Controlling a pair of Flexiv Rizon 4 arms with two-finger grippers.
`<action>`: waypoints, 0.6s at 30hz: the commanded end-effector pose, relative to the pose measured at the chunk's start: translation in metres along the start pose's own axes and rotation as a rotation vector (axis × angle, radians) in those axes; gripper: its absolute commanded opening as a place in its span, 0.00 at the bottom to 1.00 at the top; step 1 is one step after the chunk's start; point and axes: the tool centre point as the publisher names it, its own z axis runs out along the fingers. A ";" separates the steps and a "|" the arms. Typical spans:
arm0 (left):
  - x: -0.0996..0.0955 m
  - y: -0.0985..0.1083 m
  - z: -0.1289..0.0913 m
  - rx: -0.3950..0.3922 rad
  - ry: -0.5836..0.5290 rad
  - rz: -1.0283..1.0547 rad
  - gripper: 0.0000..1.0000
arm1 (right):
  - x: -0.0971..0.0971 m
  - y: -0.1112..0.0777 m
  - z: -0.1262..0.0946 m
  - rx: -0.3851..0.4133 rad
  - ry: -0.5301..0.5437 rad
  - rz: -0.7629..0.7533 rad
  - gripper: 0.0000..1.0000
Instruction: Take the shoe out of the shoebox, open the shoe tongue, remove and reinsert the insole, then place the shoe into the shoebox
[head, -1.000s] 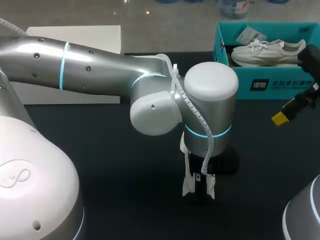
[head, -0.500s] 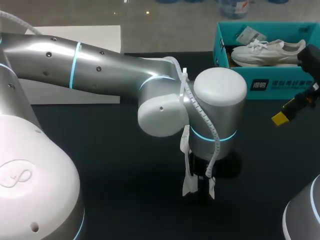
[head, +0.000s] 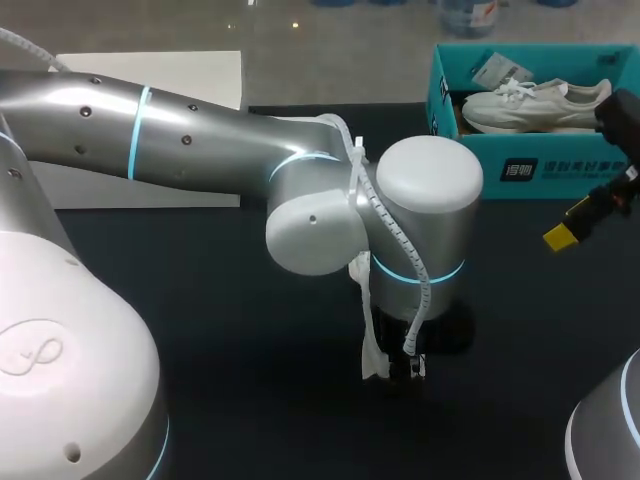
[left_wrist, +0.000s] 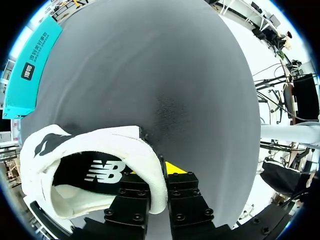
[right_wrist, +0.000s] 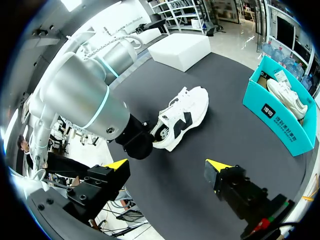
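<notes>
**Q:** Centre of the desk (head: 200, 300): what are we holding here?

**A:** We are gripping the white shoe (right_wrist: 182, 116) with our left hand (left_wrist: 161, 182). The two fingers are clamping its padded collar (left_wrist: 150, 175), one inside and one outside. We are judging that pinch as an anchor, pinning the shoe down with its mouth open towards us.

**Q:** And where is the shoe lying?

**A:** It is lying out on the dark desk, well apart from the teal shoebox (head: 530, 165) at the far right. A second shoe (head: 530, 105) is resting inside that box. From above, our own left arm is hiding most of the shoe we are holding.

**Q:** What is our right hand doing?

**A:** Our right hand (right_wrist: 167, 166) is hanging released near the shoebox, its yellow tips spread wide and clear of the shoe. We are reading it as kept free for the finer work on the tongue and insole.

**Q:** How far along are we?

**A:** The dark insole (left_wrist: 85, 175) is sitting inside the shoe. We cannot tell whether it is awaiting removal or is already back in.
</notes>
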 end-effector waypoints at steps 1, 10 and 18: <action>0.002 0.009 -0.016 0.009 0.008 -0.006 0.00 | -0.001 0.002 0.001 0.005 0.000 0.001 1.00; 0.022 0.028 -0.112 0.055 -0.004 0.011 0.00 | -0.001 0.002 0.001 0.005 0.000 0.001 1.00; 0.036 0.032 -0.150 0.086 -0.065 0.063 0.00 | -0.001 0.002 0.001 0.005 0.000 0.001 1.00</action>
